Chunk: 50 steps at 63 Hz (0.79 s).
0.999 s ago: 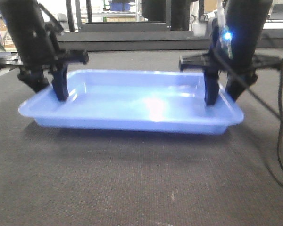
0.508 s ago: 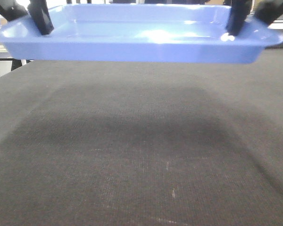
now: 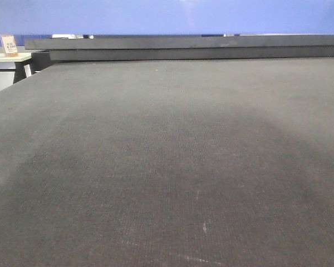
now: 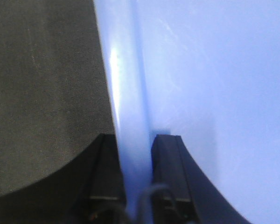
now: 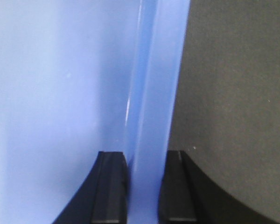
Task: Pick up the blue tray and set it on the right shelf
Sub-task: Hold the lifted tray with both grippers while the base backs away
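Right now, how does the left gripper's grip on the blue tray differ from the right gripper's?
The left gripper clamps the rim of the blue tray with the tray's inside on its view's right and the mat on the left; the right gripper shows the mirror image. The rim at the left gripper carries broad glare; at the right gripper, only a thin streak. Both are shut on the rim, one finger each side.

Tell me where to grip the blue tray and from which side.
On the blue tray, pinch the flared rim on opposite sides, from above: the thin wall fits between fingers, one inside, one outside, as left claw and right claw show.
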Available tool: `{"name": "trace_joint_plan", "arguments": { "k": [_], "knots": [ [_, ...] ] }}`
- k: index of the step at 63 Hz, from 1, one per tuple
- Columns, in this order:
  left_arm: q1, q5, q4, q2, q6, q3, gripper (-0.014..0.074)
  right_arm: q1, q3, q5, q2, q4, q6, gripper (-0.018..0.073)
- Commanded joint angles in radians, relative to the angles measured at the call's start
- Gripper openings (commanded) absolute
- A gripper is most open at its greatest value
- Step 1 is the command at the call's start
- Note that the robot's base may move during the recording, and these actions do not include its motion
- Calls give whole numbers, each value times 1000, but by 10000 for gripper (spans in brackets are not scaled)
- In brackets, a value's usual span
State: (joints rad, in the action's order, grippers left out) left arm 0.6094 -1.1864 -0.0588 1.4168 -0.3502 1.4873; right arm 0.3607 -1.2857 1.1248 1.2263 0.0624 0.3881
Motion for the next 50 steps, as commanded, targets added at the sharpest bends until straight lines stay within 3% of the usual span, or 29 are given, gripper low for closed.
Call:
{"name": "trace_joint_plan", "arguments": {
  "k": [1, 50],
  "knots": [
    [14, -103, -96, -36, 36, 18, -41, -9, -26, -11, -57, 84, -35, 56],
    [12, -100, -87, -36, 12, 18, -48, 24, -26, 13, -102, 79, -43, 56]
  ]
}}
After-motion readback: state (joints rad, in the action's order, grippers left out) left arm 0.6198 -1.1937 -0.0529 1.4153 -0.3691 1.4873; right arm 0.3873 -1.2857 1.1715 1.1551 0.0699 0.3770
